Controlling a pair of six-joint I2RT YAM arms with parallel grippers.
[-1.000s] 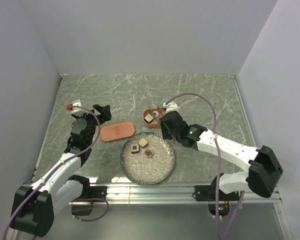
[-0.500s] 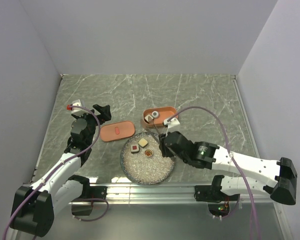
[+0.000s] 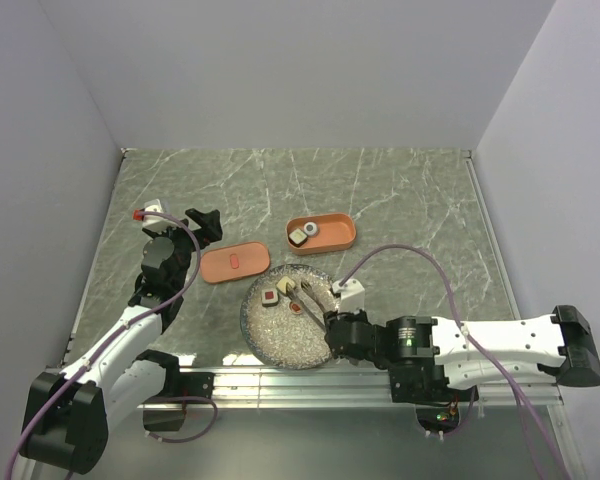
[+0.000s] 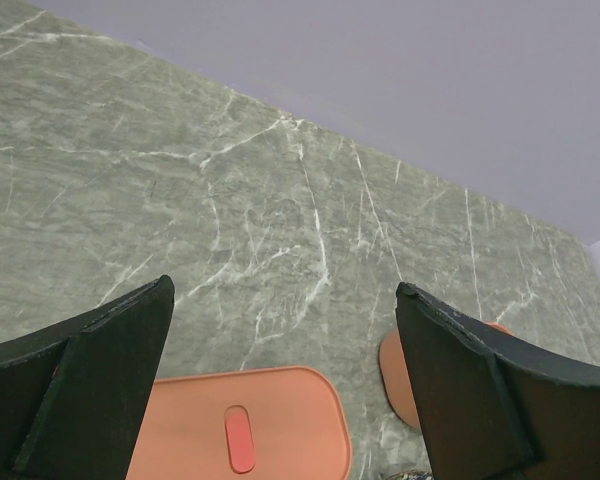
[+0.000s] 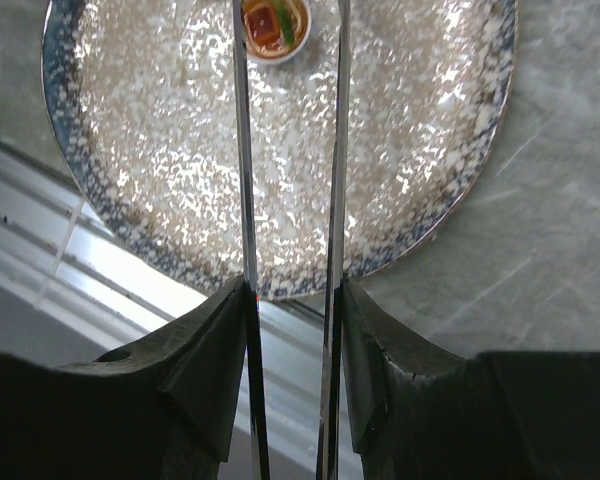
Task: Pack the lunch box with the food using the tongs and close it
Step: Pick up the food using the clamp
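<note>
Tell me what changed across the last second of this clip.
The right claw, shut on the tongs, swung from over the lunch box back toward the near edge. The tong arms now reach over the plate, either side of a red-topped piece. No grab visible. Unchanged: three pieces on the plate, the lid flat on the table, the left claw open and idle.

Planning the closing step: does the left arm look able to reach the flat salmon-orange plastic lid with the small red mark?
Probably yes. The left gripper hangs open close to the flat salmon-orange plastic lid, which lies bare on the green marble table with nothing between them.
</note>
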